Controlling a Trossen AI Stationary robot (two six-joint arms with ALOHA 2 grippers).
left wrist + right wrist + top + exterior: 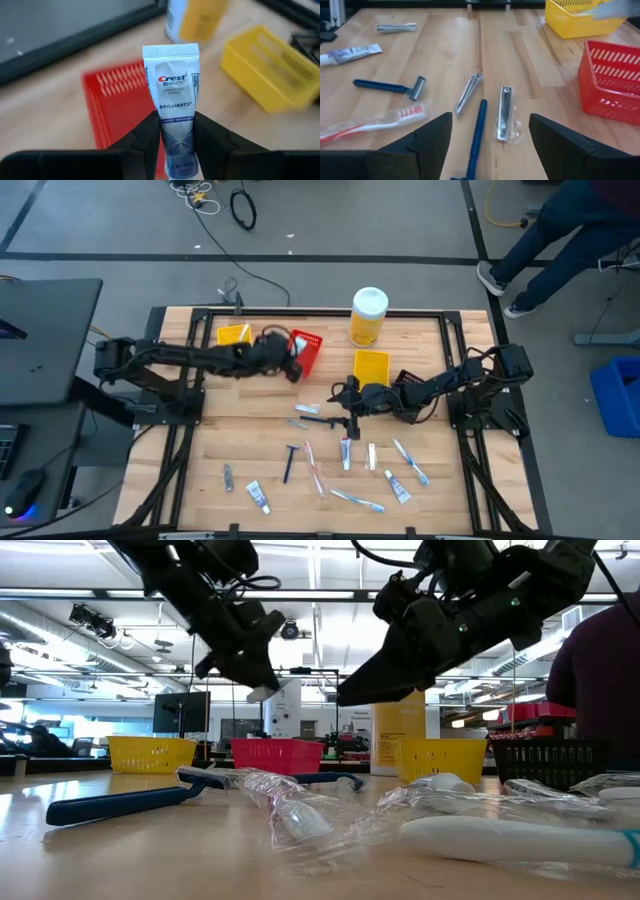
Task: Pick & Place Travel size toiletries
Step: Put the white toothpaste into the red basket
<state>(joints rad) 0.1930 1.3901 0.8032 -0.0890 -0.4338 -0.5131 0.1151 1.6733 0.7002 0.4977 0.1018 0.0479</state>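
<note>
Left gripper [172,137] clamps a toothpaste tube [172,95] over the red bin [117,107] near the table's far edge; release off-centre and it could clip the rim. Right gripper [490,132] hangs wide open, empty.

Red bin [306,350] sits between two yellow bins [234,334] [371,366] on the tabletop [190,470], yellow bottle [367,316] behind, black bin [414,385] right.
</note>
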